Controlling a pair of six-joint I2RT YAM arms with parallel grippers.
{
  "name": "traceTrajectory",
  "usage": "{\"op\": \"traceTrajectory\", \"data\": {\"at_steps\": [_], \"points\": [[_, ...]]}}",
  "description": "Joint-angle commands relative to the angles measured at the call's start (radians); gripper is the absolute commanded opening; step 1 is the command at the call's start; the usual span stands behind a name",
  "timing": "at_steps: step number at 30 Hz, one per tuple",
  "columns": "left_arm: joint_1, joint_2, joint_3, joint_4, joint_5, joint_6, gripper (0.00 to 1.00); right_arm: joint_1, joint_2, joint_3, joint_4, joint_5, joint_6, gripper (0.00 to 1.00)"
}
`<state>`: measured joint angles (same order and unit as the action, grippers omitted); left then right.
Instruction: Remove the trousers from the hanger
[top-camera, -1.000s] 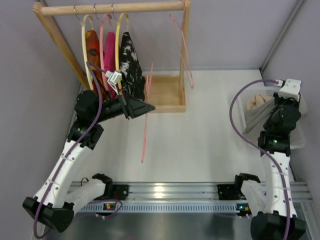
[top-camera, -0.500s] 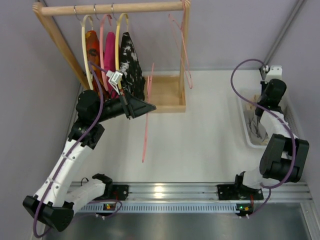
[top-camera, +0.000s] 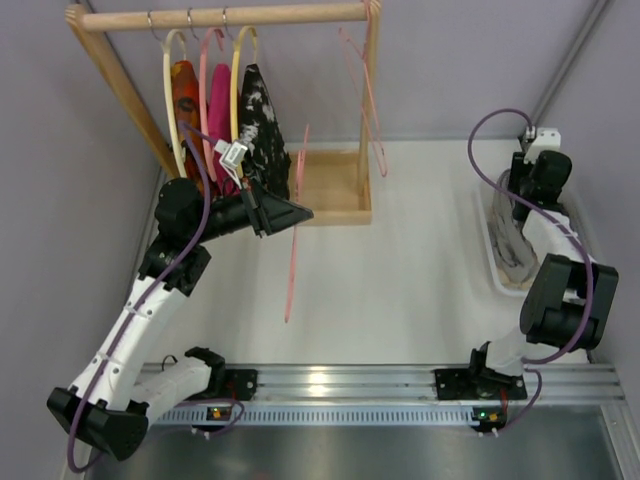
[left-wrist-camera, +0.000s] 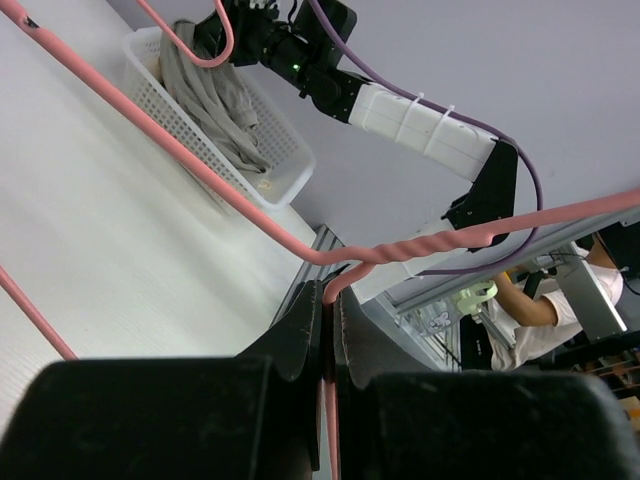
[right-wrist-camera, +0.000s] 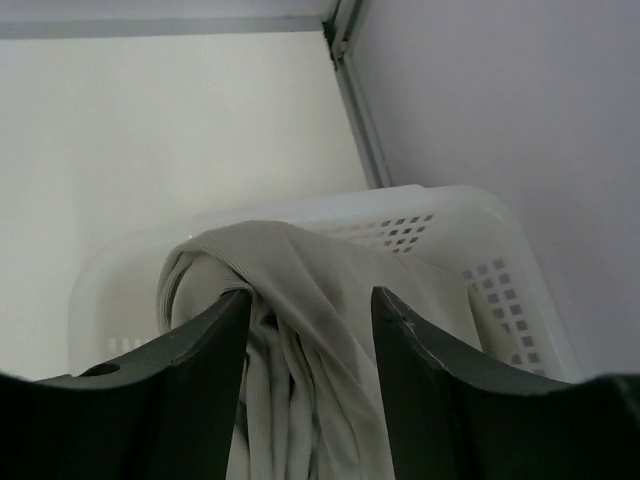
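Note:
The thin pink hanger hangs bare over the table, and my left gripper is shut on its wire. In the left wrist view the jaws pinch the wire just below the hanger's twisted neck. The grey trousers lie bunched in the white basket at the right. My right gripper hovers over them. Its jaws stand open, with the trousers loose between them and one fold draped over the left fingertip.
A wooden rack at the back left carries cream-yellow and pink looped hangers with an orange, a magenta and a black-and-white garment. Another thin pink hanger hangs at its right post. A wall runs close beside the basket.
The right arm shifted left over the far end of the basket and lowered the trousers into it. Its jaws then opened. The left arm kept still with the hanger.

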<state>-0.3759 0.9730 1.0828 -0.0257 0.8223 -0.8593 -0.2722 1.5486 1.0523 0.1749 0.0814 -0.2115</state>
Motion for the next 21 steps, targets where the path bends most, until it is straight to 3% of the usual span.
{"op": "traceTrajectory", "data": {"at_steps": [1, 7, 13, 17, 21], "points": [[-0.006, -0.005, 0.022, 0.070, 0.009, 0.031, 0.00, -0.024, -0.028, 0.017, -0.069, -0.130, 0.047, 0.54], [-0.004, -0.022, 0.040, 0.070, 0.001, 0.037, 0.00, -0.064, -0.136, 0.112, -0.247, -0.207, 0.052, 0.79], [-0.004, -0.028, 0.054, 0.070, 0.008, 0.026, 0.00, -0.209, -0.298, 0.218, -0.487, -0.483, 0.040, 0.99], [-0.006, -0.017, 0.071, 0.070, -0.005, 0.019, 0.00, -0.220, -0.444, 0.293, -0.610, -0.718, 0.070, 0.99], [-0.008, 0.001, 0.103, 0.082, -0.051, -0.003, 0.00, -0.194, -0.518, 0.330, -0.580, -0.894, 0.302, 0.99]]}}
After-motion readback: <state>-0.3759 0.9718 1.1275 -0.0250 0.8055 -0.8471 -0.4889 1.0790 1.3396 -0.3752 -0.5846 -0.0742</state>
